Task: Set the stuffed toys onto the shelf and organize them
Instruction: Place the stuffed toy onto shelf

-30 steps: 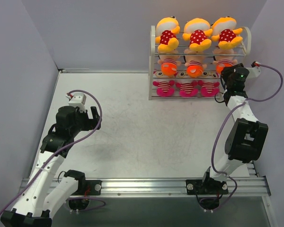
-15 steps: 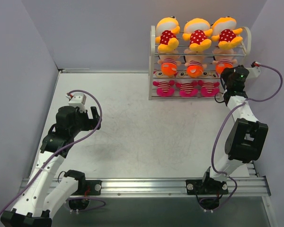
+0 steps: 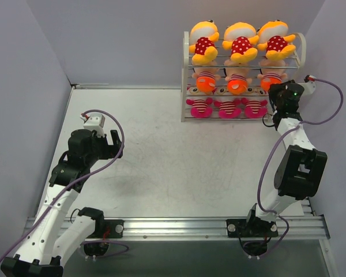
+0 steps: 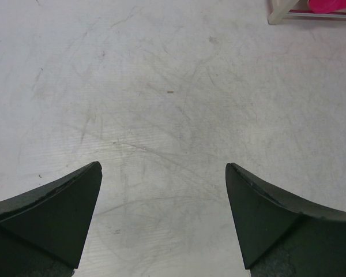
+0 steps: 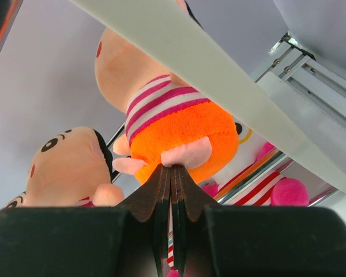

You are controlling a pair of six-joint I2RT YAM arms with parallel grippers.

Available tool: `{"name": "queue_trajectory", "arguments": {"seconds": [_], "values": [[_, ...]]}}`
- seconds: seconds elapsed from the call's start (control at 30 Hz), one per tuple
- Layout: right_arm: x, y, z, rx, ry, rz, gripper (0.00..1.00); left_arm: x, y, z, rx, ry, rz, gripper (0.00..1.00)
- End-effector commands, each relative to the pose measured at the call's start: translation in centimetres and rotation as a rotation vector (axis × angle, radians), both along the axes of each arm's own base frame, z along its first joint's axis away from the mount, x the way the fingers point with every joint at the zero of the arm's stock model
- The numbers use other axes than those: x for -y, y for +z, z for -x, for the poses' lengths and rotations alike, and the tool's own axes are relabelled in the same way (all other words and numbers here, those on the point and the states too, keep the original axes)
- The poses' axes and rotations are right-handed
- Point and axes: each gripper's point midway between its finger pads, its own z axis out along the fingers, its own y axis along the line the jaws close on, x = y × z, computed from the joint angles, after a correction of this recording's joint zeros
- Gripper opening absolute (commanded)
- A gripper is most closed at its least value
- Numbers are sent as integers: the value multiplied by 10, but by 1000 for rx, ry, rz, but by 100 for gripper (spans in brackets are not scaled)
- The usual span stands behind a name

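Note:
The white wire shelf stands at the back right. Three yellow-orange polka-dot toys sit on its top tier, three peach-faced orange-bottomed toys on the middle tier, and three pink-striped toys on the bottom tier. My right gripper is at the shelf's right end. In the right wrist view it is shut, and its tips touch the foot of the rightmost orange-bottomed toy with nothing between them. My left gripper is open and empty over bare table.
The shelf's white side frame crosses diagonally just above my right gripper. A second peach-faced toy and a white-faced toy with yellow glasses flank it. Grey walls enclose the table. The shelf's foot shows in the left wrist view.
My right wrist has barely moved at the shelf's right end. The left arm and the toys have not moved.

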Motion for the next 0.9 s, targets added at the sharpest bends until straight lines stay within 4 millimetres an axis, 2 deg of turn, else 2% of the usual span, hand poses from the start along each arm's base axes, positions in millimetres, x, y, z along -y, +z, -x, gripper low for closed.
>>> {"name": "queue_trajectory", "arguments": {"seconds": [0.0, 0.43, 0.6, 0.87], "values": [[-7, 42, 6, 105, 39, 32, 0, 2, 8, -1, 36, -18, -5, 97], [-13, 48, 13, 87, 106, 97, 0, 1, 9, 0, 40, -16, -4, 97], [-5, 46, 19, 75, 97, 112, 0, 2, 9, 0, 40, -18, -4, 97], [-7, 34, 16, 43, 131, 116, 0, 1, 9, 0, 40, -16, -5, 97]]}}
